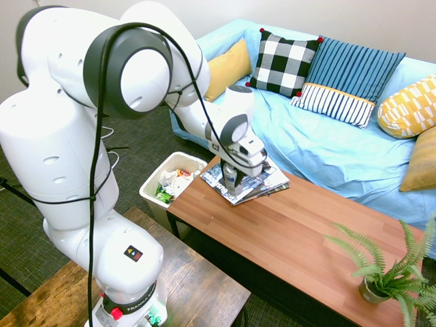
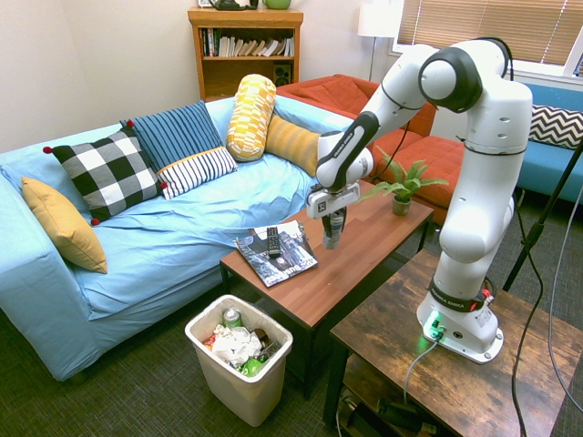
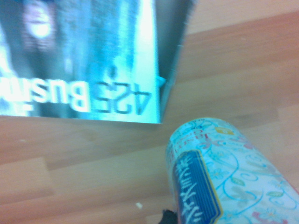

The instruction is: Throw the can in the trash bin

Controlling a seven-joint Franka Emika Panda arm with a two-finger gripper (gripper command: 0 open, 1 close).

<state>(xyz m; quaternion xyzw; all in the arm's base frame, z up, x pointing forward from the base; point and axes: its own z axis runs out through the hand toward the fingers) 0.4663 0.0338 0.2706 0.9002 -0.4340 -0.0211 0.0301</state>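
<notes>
One slim can (image 2: 333,229), pale with blue scrollwork, coloured flowers and a dark blue label panel in the wrist view, is standing roughly upright in the grip of the white gripper (image 2: 335,213); the fingers are closed around its upper part, their gap narrowed to the can's width. Its base is hanging clear of the wood. One wood-topped coffee table (image 2: 357,238), long, is lying beneath can and gripper. Magazines (image 2: 293,250), glossy, overlapping, are resting on the table's end nearer the bin, just beside the can; one black remote control (image 2: 273,241) is lying on top of them. One trash bin (image 2: 252,393), cream-white, rectangular, is standing on the floor off that same end, apart from the can, and is holding crumpled white paper (image 2: 236,345), green wrapping (image 2: 251,367) and a green-and-silver can (image 2: 232,318). One potted fern (image 2: 401,193) is occupying the table's other end. One sofa (image 2: 173,228), draped in light blue cloth, is running alongside the table and is bearing a black-and-white checked cushion (image 2: 109,173), a blue striped cushion (image 2: 187,146), a yellow-and-white patterned bolster (image 2: 251,118) and one plain and one striped mustard cushion (image 1: 228,70).
</notes>
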